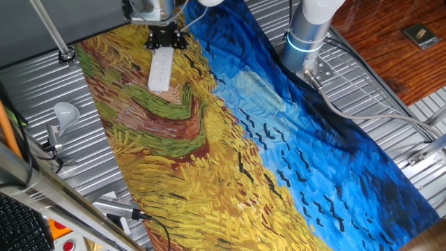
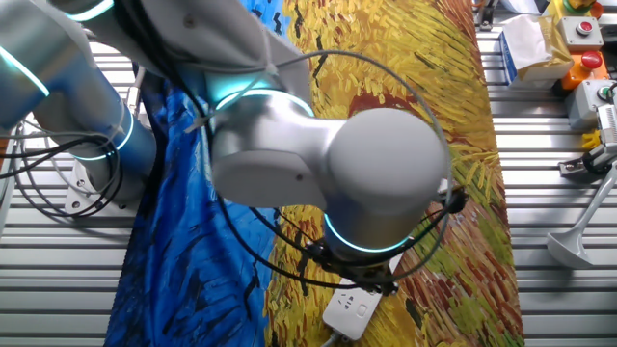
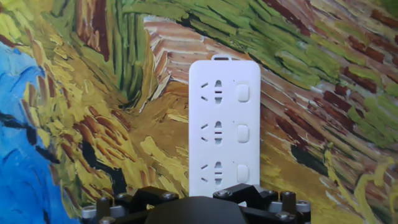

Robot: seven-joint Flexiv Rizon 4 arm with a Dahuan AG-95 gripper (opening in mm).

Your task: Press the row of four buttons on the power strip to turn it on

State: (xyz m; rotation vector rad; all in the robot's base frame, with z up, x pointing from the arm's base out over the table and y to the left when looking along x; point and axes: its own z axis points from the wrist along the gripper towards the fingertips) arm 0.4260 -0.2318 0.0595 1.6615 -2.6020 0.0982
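The power strip (image 1: 160,70) lies flat on the painted cloth (image 1: 230,139) covering the surface, its long axis running away from the tool (image 1: 166,38). The arm (image 2: 318,164) reaches down over the strip's near end, the tool's dark body covering that end in the hand view. One strip shows; of the row of four buttons (image 3: 243,132), three can be counted, each beside a socket. Whether the tool's fingers are spread or pressed together cannot be told.

power strip (image 1: 160,70) – on cloth (image 1: 279,153) | ladle (image 1: 66,111) – beside cloth, off it
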